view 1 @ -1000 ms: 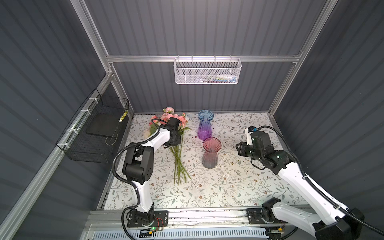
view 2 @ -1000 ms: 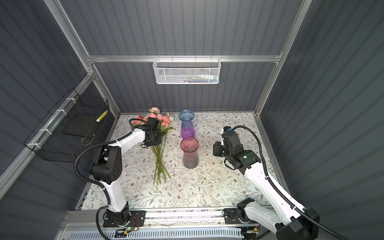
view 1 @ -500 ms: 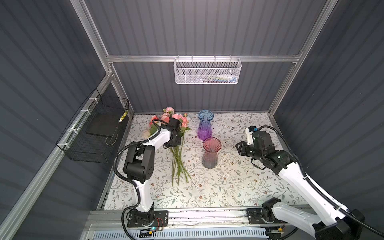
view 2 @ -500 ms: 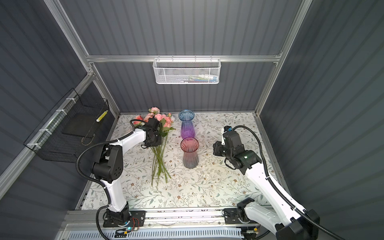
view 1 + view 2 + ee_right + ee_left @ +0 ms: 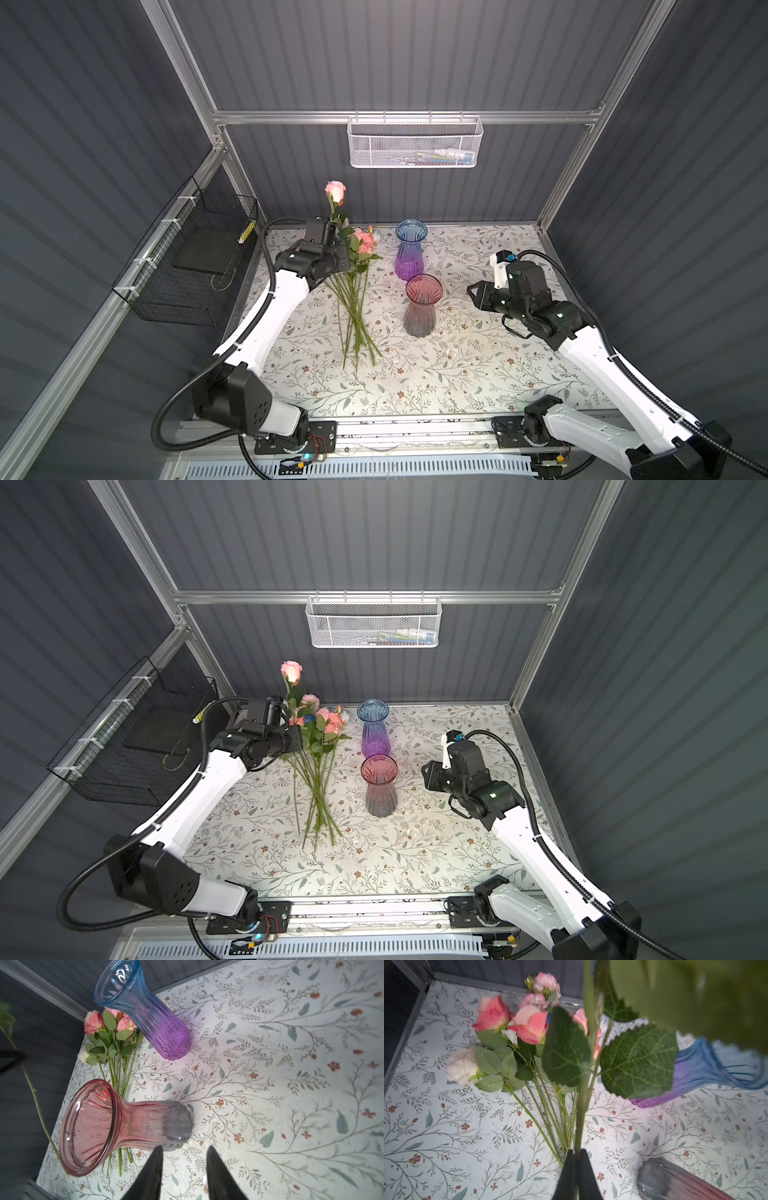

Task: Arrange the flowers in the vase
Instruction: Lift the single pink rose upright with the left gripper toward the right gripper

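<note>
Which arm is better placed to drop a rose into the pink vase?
Left. The left gripper is shut on a raised rose, near the pink vase. The right gripper is open and empty on the vase's other side.

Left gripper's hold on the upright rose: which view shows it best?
Left wrist: the left gripper is shut on the rose stem, close up. Both top views show the pink head, grip hidden. Right wrist shows the stem, gripper cropped.

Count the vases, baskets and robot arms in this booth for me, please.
Vases: 2, a blue-and-purple vase and a pink-and-grey vase
Baskets: 2, a white basket and a black basket
Robot arms: 2, the left arm and the right arm
Total: 6
</note>
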Controlling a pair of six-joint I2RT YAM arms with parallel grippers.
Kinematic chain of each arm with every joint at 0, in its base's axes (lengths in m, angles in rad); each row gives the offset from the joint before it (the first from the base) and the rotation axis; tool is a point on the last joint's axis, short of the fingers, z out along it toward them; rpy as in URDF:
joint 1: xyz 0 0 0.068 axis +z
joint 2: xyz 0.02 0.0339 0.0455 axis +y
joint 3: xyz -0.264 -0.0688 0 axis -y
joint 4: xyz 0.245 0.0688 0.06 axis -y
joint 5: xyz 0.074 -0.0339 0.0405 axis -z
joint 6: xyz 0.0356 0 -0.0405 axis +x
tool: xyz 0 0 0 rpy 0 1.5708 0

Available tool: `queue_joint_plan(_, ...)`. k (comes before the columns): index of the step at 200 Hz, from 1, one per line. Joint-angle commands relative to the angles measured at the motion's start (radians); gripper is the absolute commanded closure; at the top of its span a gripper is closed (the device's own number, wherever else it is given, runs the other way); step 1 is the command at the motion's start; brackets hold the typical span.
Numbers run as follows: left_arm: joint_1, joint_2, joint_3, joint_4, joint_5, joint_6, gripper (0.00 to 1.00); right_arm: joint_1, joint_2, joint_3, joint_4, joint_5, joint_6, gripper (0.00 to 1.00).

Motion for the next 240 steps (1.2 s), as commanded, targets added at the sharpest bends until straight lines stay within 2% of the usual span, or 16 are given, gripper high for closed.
queue_joint_plan(1,0.003,-0.114,-0.087,0.109,0.028,0.014,1.00,-0.003,-0.041,-0.042,0.123,-0.083,0.009,0.51)
queue_joint_plan(28,0.003,-0.268,-0.203,0.303,-0.015,-0.031,1.00,-0.003,-0.097,-0.076,0.171,-0.139,-0.035,0.43)
queue_joint_plan(45,0.003,-0.314,-0.207,0.365,0.061,-0.033,1.00,-0.003,-0.132,-0.080,0.192,-0.235,-0.086,0.41)
queue_joint_plan(60,0.003,-0.328,-0.194,0.412,0.169,-0.043,1.00,0.006,-0.145,-0.051,0.200,-0.341,-0.108,0.43)
queue_joint_plan(88,0.001,-0.322,-0.168,0.526,0.388,-0.142,1.00,0.118,-0.106,0.090,0.127,-0.317,-0.157,0.50)
queue_joint_plan(110,-0.006,-0.287,-0.112,0.547,0.450,-0.210,1.00,0.228,-0.057,0.179,0.120,-0.285,-0.177,0.50)
queue_joint_plan(130,-0.021,-0.229,-0.010,0.488,0.551,-0.217,1.00,0.306,0.021,0.286,0.099,-0.266,-0.202,0.50)
queue_joint_plan(133,-0.027,-0.221,0.005,0.478,0.559,-0.215,1.00,0.317,0.035,0.302,0.096,-0.231,-0.204,0.50)
queue_joint_plan(157,-0.105,-0.187,0.109,0.373,0.548,-0.159,1.00,0.354,0.162,0.419,0.084,-0.203,-0.186,0.51)
queue_joint_plan(199,-0.183,-0.202,0.057,0.388,0.537,-0.156,1.00,0.385,0.313,0.539,0.131,-0.245,-0.156,0.52)
queue_joint_plan(240,-0.193,-0.226,-0.012,0.411,0.539,-0.159,1.00,0.393,0.376,0.573,0.160,-0.321,-0.129,0.68)
